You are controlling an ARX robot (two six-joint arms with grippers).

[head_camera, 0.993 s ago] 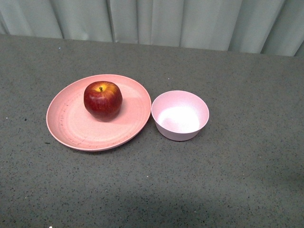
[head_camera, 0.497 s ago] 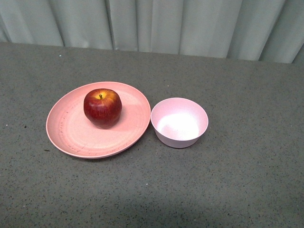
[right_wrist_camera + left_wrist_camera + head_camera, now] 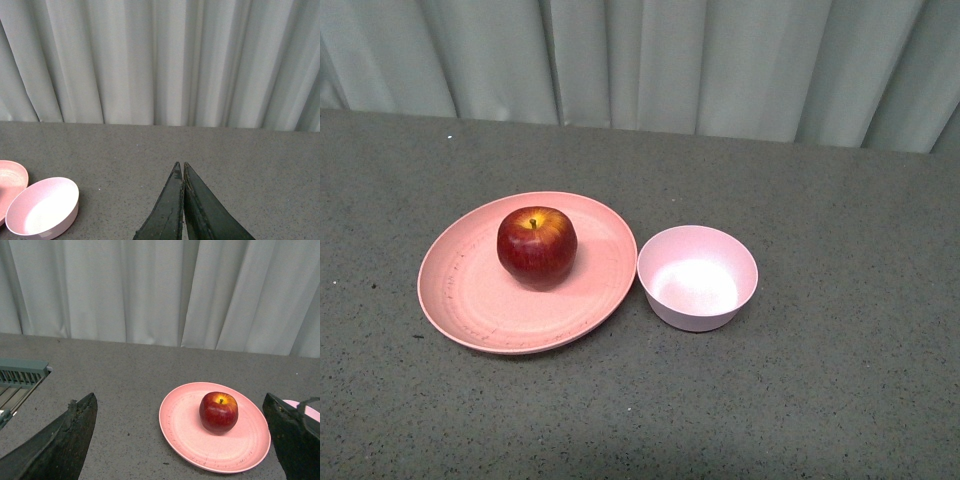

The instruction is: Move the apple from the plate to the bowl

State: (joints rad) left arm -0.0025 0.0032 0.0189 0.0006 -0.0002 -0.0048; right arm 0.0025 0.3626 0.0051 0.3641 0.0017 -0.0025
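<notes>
The dark-red apple [image 3: 537, 245] rests stem up on the wide salmon plate [image 3: 465, 300], slightly toward its far side. Just right of the plate, almost touching it, stands the small pale pink bowl [image 3: 697, 277] with nothing in it. No gripper shows in the front view. In the left wrist view, my left gripper [image 3: 180, 399] is open wide, short of the plate [image 3: 185, 432] and above the table, with the apple [image 3: 218, 412] ahead between its dark fingers [image 3: 65, 445]. My right gripper [image 3: 181, 165] is shut on nothing, over bare table to the right of the bowl [image 3: 42, 207].
A pale grey curtain [image 3: 650, 60] hangs along the table's far edge. The grey speckled table [image 3: 840, 380] stretches around both dishes. In the left wrist view, a grey ribbed fixture [image 3: 20, 372] sits off the table's left side.
In the front view the plate, apple and bowl sit lower in the picture and more curtain shows. Apple, plate and bowl keep the same places relative to each other.
</notes>
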